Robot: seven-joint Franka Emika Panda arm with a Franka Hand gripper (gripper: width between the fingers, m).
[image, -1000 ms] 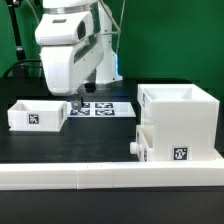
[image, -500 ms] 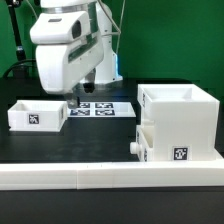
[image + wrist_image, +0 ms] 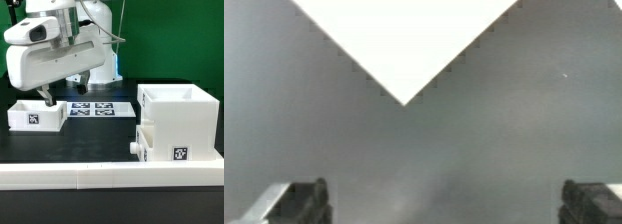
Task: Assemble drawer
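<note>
The tall white housing (image 3: 182, 108) stands at the exterior view's right. One knobbed tray (image 3: 160, 142) sits low against its front, with its knob (image 3: 133, 146) pointing to the exterior view's left. The other tray (image 3: 37, 115) stands apart at the exterior view's left, tag facing front. My gripper (image 3: 47, 98) hangs just above that tray's back right corner, open and empty. In the wrist view the gripper (image 3: 443, 205) has its fingers (image 3: 299, 200) far apart over dark table, with a blurred white corner (image 3: 406, 45) ahead of them.
The marker board (image 3: 100, 107) lies flat on the black table behind the middle. The long white border rail (image 3: 100, 178) runs along the front edge. A green backdrop stands behind the arm.
The arm has swung from over the marker board toward the exterior view's left, ending above the left tray. The jaws stay open. The parts have not moved.
</note>
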